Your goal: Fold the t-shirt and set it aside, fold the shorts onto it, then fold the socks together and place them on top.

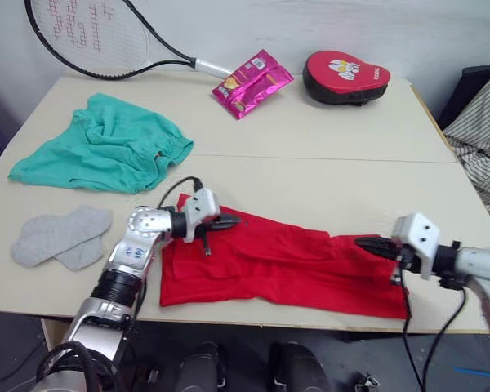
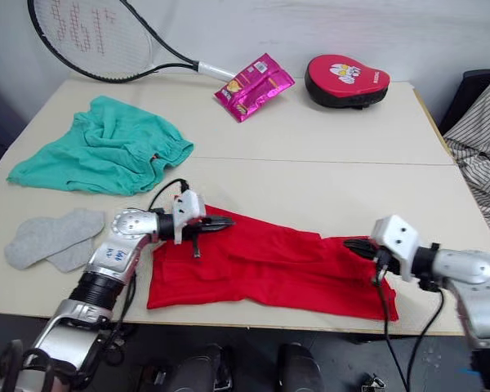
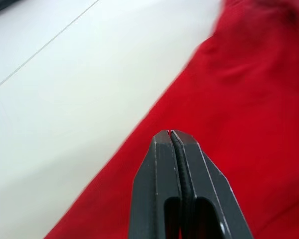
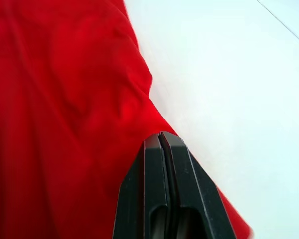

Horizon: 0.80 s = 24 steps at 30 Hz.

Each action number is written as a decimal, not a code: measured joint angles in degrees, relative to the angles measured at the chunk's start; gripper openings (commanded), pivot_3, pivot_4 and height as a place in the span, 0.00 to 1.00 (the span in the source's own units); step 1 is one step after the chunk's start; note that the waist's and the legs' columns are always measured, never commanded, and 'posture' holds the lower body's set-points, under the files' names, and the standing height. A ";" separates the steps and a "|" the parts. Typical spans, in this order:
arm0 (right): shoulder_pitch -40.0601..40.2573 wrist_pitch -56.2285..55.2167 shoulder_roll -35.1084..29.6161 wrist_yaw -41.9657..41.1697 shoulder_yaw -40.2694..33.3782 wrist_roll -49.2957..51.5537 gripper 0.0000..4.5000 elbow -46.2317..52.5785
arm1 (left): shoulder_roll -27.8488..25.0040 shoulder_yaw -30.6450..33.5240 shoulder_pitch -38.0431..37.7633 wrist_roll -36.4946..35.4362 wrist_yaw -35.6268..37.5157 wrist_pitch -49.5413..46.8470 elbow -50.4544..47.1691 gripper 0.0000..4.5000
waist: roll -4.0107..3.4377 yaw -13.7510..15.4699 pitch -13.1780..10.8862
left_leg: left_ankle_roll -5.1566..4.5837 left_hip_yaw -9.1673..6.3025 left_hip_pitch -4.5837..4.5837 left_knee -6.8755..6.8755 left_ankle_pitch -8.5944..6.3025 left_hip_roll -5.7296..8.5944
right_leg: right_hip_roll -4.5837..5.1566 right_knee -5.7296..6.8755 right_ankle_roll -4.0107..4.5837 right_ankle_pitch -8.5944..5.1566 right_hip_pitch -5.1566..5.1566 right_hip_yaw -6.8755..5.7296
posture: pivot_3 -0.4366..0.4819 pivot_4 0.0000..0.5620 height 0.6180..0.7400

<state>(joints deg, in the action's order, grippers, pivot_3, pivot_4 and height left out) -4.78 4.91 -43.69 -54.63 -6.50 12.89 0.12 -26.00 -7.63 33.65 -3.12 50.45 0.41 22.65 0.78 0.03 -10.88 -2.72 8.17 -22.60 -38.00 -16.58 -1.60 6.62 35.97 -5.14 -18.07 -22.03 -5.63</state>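
t-shirt fold in hand, both grippers closed over the cloth.
bright red cloth t-shirt [image 1: 282, 265] lies as a long band along the pale table's [image 1: 327, 155] near edge; teal-green gathered shorts [image 1: 106, 147] and light-grey socks [image 1: 61, 237] wait far left. left gripper [image 1: 222, 221] and right gripper [image 1: 369, 242] have fingers pressed together at opposite ends, moving empty above the cloth.

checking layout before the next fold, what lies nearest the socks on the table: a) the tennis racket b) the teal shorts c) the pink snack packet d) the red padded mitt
b, the teal shorts lie just beyond the socks at the table's left side, while the racket, the pink packet and the mitt lie along the far edge.
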 measured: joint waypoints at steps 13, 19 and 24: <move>0.79 -14.16 3.46 15.58 -6.09 -3.98 0.00 -19.23 | 1.20 2.06 0.92 2.24 -13.61 -4.33 5.46 0.01 | 0.04 -0.24 0.68 | 0.43 -0.07 0.53 0.05 -0.25 -0.05 | 0.01 -0.02 -0.03 0.02 0.48 0.03 | 0.48 0.27 1.00; 2.44 -11.33 5.43 17.39 -9.97 0.38 0.00 -17.23 | 1.14 4.78 -1.04 -0.68 -12.04 -3.40 4.80 0.01 | -0.25 -0.44 0.85 | 0.51 -0.03 0.51 0.28 -0.25 -0.06 | 0.01 -0.08 0.03 -0.02 0.34 0.09 | 0.48 0.27 1.00; 5.12 -6.00 5.53 15.14 -10.93 6.42 0.00 -2.64 | 1.27 6.53 -3.07 -6.75 -3.28 1.03 1.60 0.01 | -0.34 -0.33 0.76 | 0.26 0.08 0.26 0.45 0.02 -0.05 | -0.03 -0.07 0.05 -0.02 -0.01 0.17 | 0.48 0.27 1.00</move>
<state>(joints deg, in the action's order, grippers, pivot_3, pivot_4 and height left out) 0.34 -1.09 -38.15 -39.49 -17.43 19.30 -2.52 -24.73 -1.10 30.58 -9.87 47.17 1.44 24.25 0.44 -0.30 -10.11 -2.47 8.26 -22.34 -37.55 -16.56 -1.65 6.59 35.90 -5.09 -18.10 -22.04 -5.46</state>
